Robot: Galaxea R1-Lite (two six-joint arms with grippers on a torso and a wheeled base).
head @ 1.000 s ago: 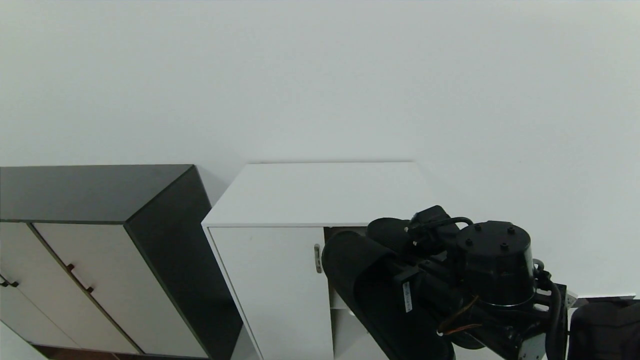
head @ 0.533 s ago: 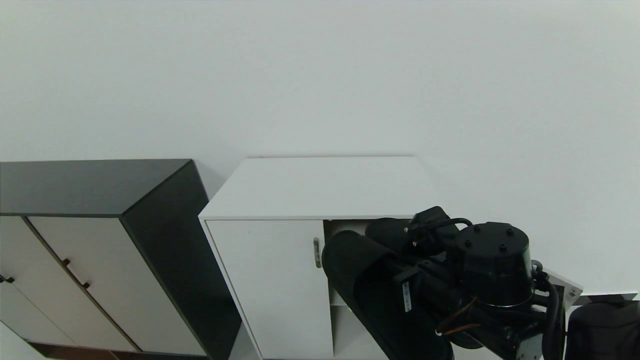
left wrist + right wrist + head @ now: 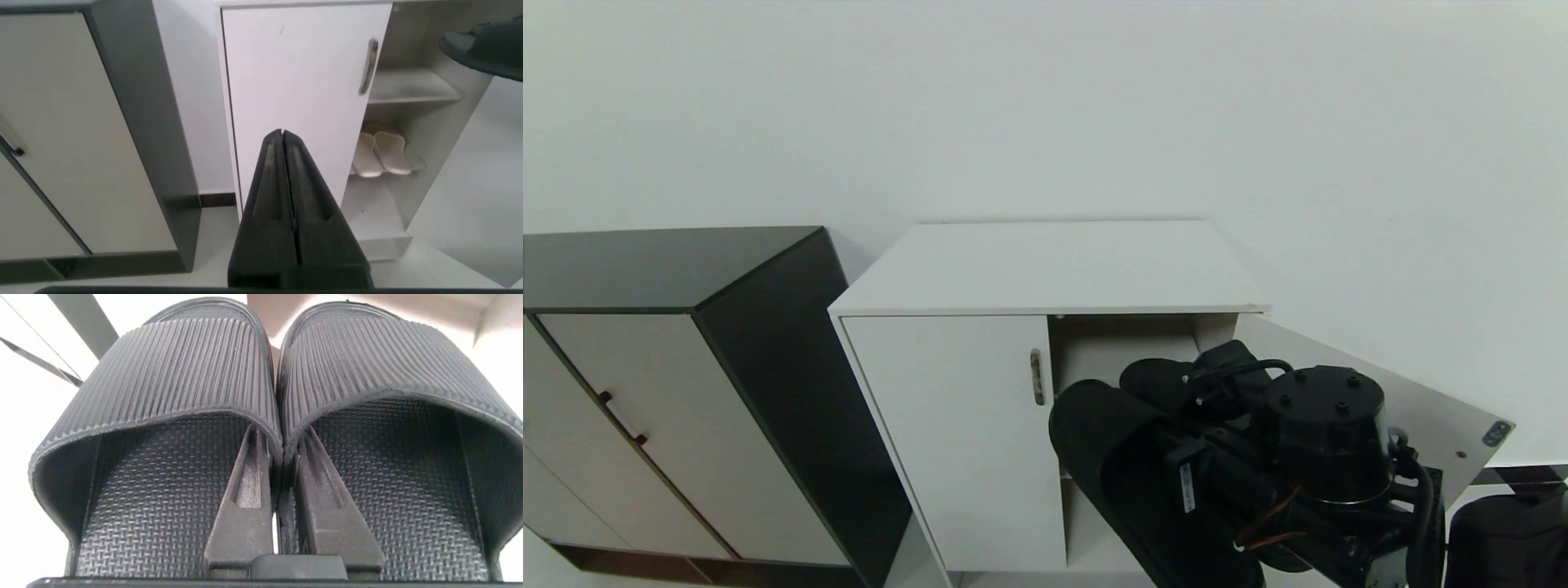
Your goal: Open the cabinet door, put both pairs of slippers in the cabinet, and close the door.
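In the head view a white two-door cabinet (image 3: 1045, 269) stands at the centre against a plain white wall (image 3: 1045, 106). Its left door (image 3: 947, 425) is closed and carries a slim vertical metal handle (image 3: 1036, 377) along its inner edge. Its right door (image 3: 1421, 408) is swung wide open toward 3 o'clock, which leaves the right half of the cabinet exposed.

At 9 o'clock of it, just beside it, stands a dark grey cabinet with beige doors (image 3: 768, 384).

At 5 o'clock in the head view, in front of the open half, the right arm holds up a pair of black ribbed rubber slippers (image 3: 1111, 457), outside the cabinet. The right wrist view shows the two slippers side by side and touching. The right end effector (image 3: 279, 457) pinches their adjoining inner side walls together, one finger inside each slipper.

In the left wrist view the left end effector (image 3: 283, 135) is pressed together with nothing between its fingers. It points toward the closed left door and is well apart from it.

A pair of cream slippers (image 3: 380, 153) lies side by side inside the open right half. They rest on a lower level, beneath a white shelf (image 3: 413, 86). One black slipper also shows in front of the upper compartment in that view.
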